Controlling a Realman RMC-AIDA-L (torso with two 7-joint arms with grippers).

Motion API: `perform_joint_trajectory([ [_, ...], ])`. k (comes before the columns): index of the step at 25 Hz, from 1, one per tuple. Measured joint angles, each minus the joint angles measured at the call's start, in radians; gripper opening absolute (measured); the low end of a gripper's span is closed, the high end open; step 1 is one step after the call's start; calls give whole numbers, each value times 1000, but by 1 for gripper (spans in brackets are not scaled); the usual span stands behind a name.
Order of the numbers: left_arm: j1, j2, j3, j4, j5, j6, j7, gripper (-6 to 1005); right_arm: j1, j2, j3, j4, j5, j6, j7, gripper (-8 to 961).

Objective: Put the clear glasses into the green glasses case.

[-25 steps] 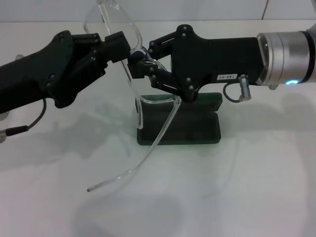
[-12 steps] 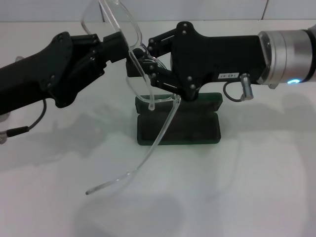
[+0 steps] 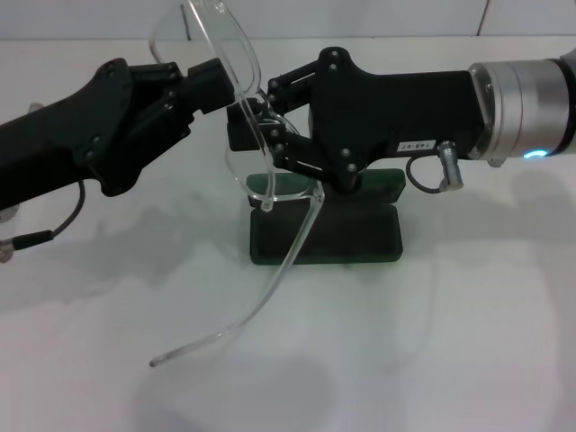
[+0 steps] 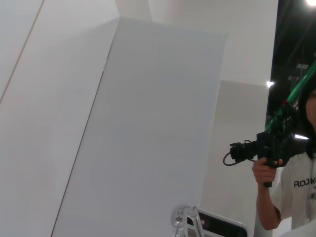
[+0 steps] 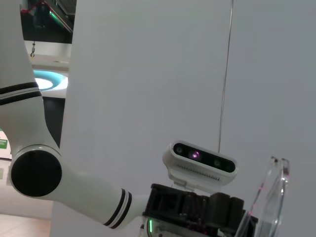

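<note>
White surface [image 3: 468, 342] was spread beneath the green glasses case [image 3: 326, 236], lying open. Above it, the clear glasses [image 3: 241, 85] were held by the closed fingers of left gripper [image 3: 216, 79] and right gripper [image 3: 247, 130].

white table [image 3: 468, 342] | white wall panels [image 4: 148, 123] | person holding camera rig [image 4: 289, 168]

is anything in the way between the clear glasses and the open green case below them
Nothing separate blocks it. The clear glasses are held above the open green glasses case by the left hand and right hand. Only the right hand itself hangs over the case's back edge; the tray in front is open.
</note>
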Motion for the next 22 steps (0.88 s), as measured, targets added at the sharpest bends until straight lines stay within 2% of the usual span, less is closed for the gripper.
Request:
perform_joint_trajectory([
  [14, 12, 2, 2, 4, -10, 29, 0, 48, -34, 0, 30, 0, 17, 5, -19, 114],
  [18, 21, 9, 0, 6, -40, 59, -6, 48, -73, -4, 112, 1, 20, -32, -30, 114],
  [22, 38, 20, 0, 4, -71, 63, -10, 48, -129, -5, 258, 4, 33, -151, -43, 114],
])
